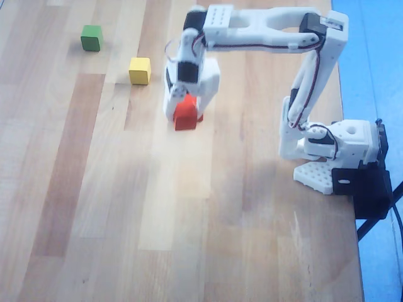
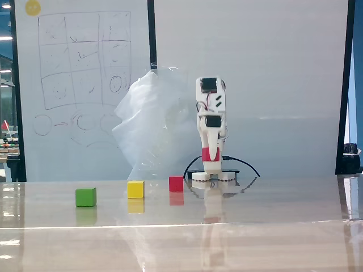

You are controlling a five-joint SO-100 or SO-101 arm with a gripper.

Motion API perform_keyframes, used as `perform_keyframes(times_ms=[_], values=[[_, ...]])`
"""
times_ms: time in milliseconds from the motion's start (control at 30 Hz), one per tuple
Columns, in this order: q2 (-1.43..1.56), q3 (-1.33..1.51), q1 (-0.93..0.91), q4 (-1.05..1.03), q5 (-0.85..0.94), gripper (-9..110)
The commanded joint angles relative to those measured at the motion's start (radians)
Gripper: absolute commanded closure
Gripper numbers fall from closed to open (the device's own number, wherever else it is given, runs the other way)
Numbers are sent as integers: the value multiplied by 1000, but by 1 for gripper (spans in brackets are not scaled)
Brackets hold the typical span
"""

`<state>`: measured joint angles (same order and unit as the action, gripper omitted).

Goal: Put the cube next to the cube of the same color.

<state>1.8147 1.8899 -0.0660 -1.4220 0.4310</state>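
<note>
My gripper [image 2: 210, 154] is shut on a red-orange cube [image 2: 210, 154] and holds it clearly above the table, pointing down. In the overhead view the gripper [image 1: 187, 104] and the held cube [image 1: 187, 102] overlap the other red-orange cube [image 1: 184, 121], which rests on the table. In the fixed view this resting cube [image 2: 176, 183] stands a little left of the gripper and lower. The white fingers hide part of the held cube.
A yellow cube [image 1: 140, 70] [image 2: 135, 189] and a green cube [image 1: 91, 38] [image 2: 85, 197] stand in a row with the resting red cube. The arm's base [image 1: 340, 148] is clamped at the table's right edge. A plastic bag [image 2: 150, 124] and whiteboard stand behind.
</note>
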Motion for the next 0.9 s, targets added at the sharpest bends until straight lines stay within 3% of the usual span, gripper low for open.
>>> perform_keyframes(times_ms=[0, 433, 867], values=[[97, -167, -80, -80, 81, 102], [-66, -255, -465, 17, 348, 102], [-334, -284, -607, 184, 382, 102]])
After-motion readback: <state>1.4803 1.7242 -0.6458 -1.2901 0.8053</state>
